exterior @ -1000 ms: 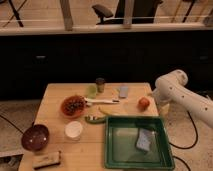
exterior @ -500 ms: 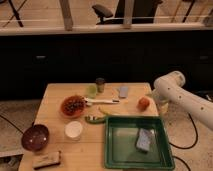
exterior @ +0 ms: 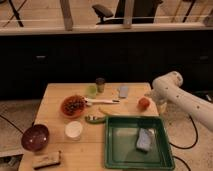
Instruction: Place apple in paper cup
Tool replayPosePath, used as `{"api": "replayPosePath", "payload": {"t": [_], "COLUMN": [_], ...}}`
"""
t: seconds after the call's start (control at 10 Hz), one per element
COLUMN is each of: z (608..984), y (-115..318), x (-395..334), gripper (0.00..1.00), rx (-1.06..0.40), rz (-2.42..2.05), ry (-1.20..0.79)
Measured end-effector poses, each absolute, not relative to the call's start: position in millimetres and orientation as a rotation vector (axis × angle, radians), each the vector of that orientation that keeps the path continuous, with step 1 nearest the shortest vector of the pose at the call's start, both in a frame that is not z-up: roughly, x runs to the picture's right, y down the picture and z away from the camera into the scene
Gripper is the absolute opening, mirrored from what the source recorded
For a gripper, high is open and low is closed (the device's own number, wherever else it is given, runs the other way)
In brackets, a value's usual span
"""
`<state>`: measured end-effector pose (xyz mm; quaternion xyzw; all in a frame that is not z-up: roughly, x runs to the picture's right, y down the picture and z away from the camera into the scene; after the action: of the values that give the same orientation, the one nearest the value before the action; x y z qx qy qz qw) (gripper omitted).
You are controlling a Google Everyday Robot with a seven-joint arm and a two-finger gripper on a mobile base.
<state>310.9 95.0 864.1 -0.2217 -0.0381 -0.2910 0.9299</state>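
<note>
Slightly toward 9 o'clock the white robot arm (exterior: 176, 94) has been shifted since the earlier frames, while everything on the light wooden table (exterior: 56, 94) has been left in place. The gripper (exterior: 149, 95) is seen at the arm's end, near the table's 3 o'clock edge, just at 1 o'clock of the small round orange-red apple (exterior: 144, 103); whether it is open, closed or holding the fruit cannot be told. The apple is found just beyond the 12 o'clock rim of the dark green rectangular plastic tray (exterior: 134, 119), in which a blue-grey oblong thing (exterior: 144, 140) is laid. The short white paper cup (exterior: 73, 130) is stood upright well apart from the apple, at about 8 o'clock of it, with its pale inside shown. At 12 o'clock of the cup an orange bowl of dark bits (exterior: 73, 106) is placed, and at 9 o'clock of the cup a dark maroon round bowl (exterior: 35, 137) is set. A pale green round thing (exterior: 91, 90) is seen near the table's 12 o'clock edge.
</note>
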Motion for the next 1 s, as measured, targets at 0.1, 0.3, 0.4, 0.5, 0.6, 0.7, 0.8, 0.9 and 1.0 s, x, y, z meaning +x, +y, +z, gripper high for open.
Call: {"api": "replayPosePath", "payload": {"t": [0.1,0.3,0.4,0.5,0.6,0.7,0.8,0.9,1.0], "z": [866.9,874.6,877.8,881.5,883.8,886.4,888.6,892.1,893.7], "y": [94.6,95.3,94.6,95.2,94.8,95.7,95.3,95.7,95.2], "x": [310.7,308.4,306.5,305.8,306.5,306.2,305.5,304.7,303.1], "gripper": [0.8,0.8,0.8,0.8,0.8,0.8,0.8,0.8,0.8], "rx": [-0.454,-0.455,-0.455,-0.457,-0.457,-0.459,-0.46,-0.462,-0.463], "rz": [-0.606,-0.627,-0.635,-0.646,-0.653,-0.658,-0.663,-0.67,-0.674], "ry": [-0.082,-0.098,-0.106,-0.115,-0.12,-0.128,-0.136,-0.145,-0.152]}}
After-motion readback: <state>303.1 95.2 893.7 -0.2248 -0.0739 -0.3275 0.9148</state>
